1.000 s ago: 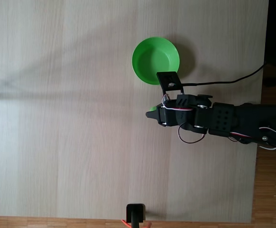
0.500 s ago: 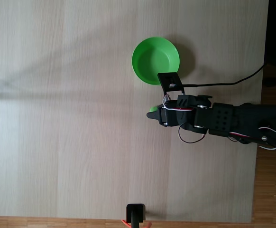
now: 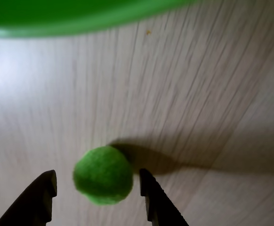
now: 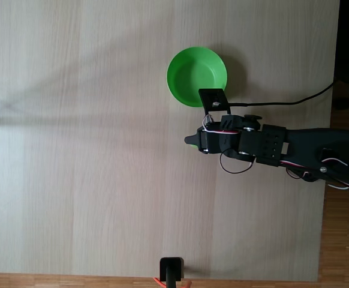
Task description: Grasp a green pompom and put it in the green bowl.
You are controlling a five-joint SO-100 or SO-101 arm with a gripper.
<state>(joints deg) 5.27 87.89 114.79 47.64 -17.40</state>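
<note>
My gripper (image 3: pixel 97 197) is spread, fingertips straddling the green pompom (image 3: pixel 102 175) in the wrist view: one dark tip left of it with a clear gap, the other just beside its right flank, maybe touching, can't tell. The pompom casts a shadow on the wooden table (image 3: pixel 198 94) behind it; whether it sits on the wood or is slightly off it I can't say. Nothing is pinched.

Step in hand, as I judge it: close on the pompom. To do it well I'd center first, since the ball sits nearer the right tip, then close evenly so the left tip doesn't shove it sideways. It's fuzzy and light and likely rolls if nudged by one side alone. Squeeze gently; it compresses.

The green bowl (image 3: pixel 76 16) is a blurred rim along the top edge of the wrist view, so the drop-off is near.

The fixed view gives the layout: green bowl (image 4: pixel 196 76) whole, gripper (image 4: pixel 191 140) just below it in that picture, arm reaching in from the right. There the pompom is mostly hidden under the gripper body and the finger spread is unreadable. The wrist view gives the finger-to-ball relation.
</note>
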